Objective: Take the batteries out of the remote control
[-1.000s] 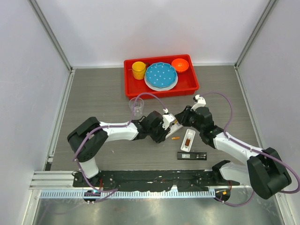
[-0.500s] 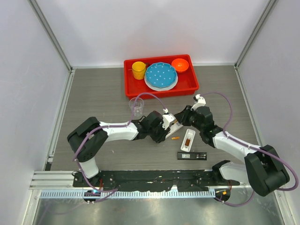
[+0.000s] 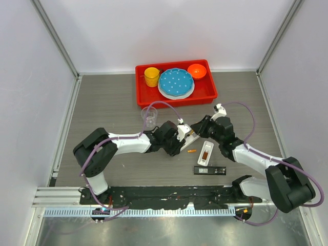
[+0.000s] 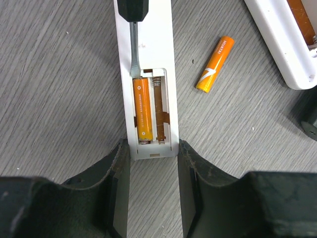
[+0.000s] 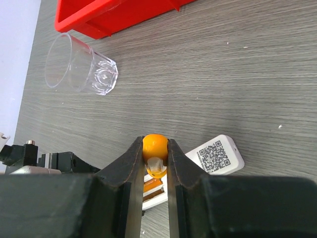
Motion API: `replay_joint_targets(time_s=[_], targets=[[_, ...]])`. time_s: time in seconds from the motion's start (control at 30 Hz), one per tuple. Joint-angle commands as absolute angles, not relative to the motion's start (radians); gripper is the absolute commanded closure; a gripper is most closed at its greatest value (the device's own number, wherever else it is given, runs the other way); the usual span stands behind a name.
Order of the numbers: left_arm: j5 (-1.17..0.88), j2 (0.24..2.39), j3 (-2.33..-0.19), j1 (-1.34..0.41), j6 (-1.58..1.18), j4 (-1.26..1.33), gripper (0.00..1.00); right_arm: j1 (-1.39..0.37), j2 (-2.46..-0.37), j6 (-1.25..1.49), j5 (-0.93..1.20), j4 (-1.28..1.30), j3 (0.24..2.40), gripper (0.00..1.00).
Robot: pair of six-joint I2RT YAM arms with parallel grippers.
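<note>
where the remote control (image 4: 148,84) lies: flat on the table (image 4: 59,89), back up, cover off, near end clamped by the left fingers (image 4: 121,158).
left fingers: pressed against the white remote control's two long sides, one on each side.
seated battery (image 4: 141,111): slim orange cylinder with a white dot at each end, lying lengthwise in the left slot of the open compartment.
right slot: bare, with a coil spring (image 4: 156,80) and brown floor showing.
loose battery (image 4: 214,64): orange with white print and a white slanted stripe, on the table just right of the remote control and touching nothing; from above it lies between the two white remotes.
right fingers (image 5: 171,148): pinching the round orange handle of the screwdriver (image 5: 155,145).
blade (image 4: 134,49): thin grey metal, over the remote control's back, its tip at the far end of the seated battery.
second remote (image 4: 277,34): white, open-backed, off to the right, with a bare brown floor inside.
black remote (image 3: 210,170): nearer the arm bases, apart from the white ones.
clear cup (image 5: 81,64): on the table near the red tray (image 3: 174,100).
red tray: holds a yellow cup (image 3: 151,77), blue plate (image 3: 176,82) and orange bowl (image 3: 196,70).
</note>
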State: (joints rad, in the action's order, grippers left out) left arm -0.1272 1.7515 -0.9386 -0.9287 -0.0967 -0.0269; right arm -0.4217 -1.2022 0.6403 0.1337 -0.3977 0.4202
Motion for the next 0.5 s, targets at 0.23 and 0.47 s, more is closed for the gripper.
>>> replay_joint_targets(time_s=[0.23,0.47], targets=[[-0.100,1.753,-0.957,-0.917,-0.103,0.003,0.99,-0.442,-1.121,0.784,0.325,-0.371,0.433,0.99],[-0.094,1.749,-0.957,-0.914,-0.106,0.003,1.00,-0.439,-1.107,0.767,0.307,-0.345,0.442,0.99]])
